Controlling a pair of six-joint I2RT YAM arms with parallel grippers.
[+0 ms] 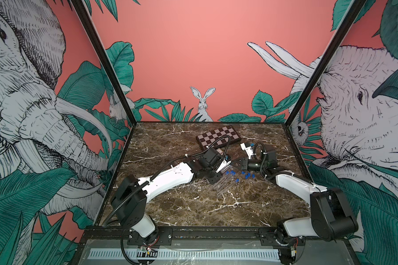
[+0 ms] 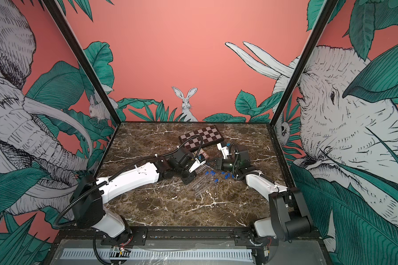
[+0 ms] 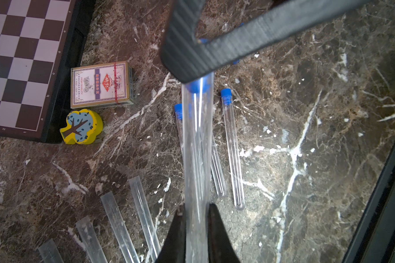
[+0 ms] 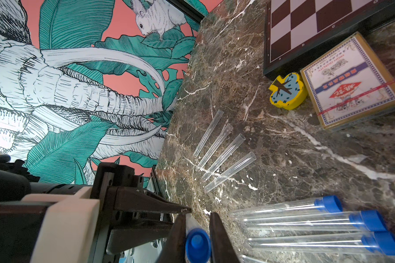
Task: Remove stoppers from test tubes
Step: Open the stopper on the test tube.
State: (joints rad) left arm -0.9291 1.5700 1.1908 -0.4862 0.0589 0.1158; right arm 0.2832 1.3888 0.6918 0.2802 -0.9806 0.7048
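Presently, both arms meet over the middle of the marble table (image 1: 193, 206), slightly toward its far side.

The left gripper (image 3: 196, 207) is clamped on the body of a clear test tube (image 3: 196, 148), which is held off the surface. The right gripper (image 4: 198, 215) faces it from the right, its fingers pressed together on the blue stopper (image 4: 197, 244) at that tube's mouth. The stopper is seated in the tube.

Just near of the grippers, at least three capped tubes (image 4: 306, 219) lie side by side on the marble, stoppers in place. Left of these, four open tubes (image 4: 224, 157) lie in a fanned row with no stoppers, partly under the left arm in both top views. A cluster of loose stoppers (image 1: 247, 176) sits to the right, close to the right arm's wrist.

A chessboard (image 1: 217, 136) lies at the far centre. A card box (image 3: 100, 84) and a yellow tree block (image 3: 81, 126) rest against its near edge, touching each other.
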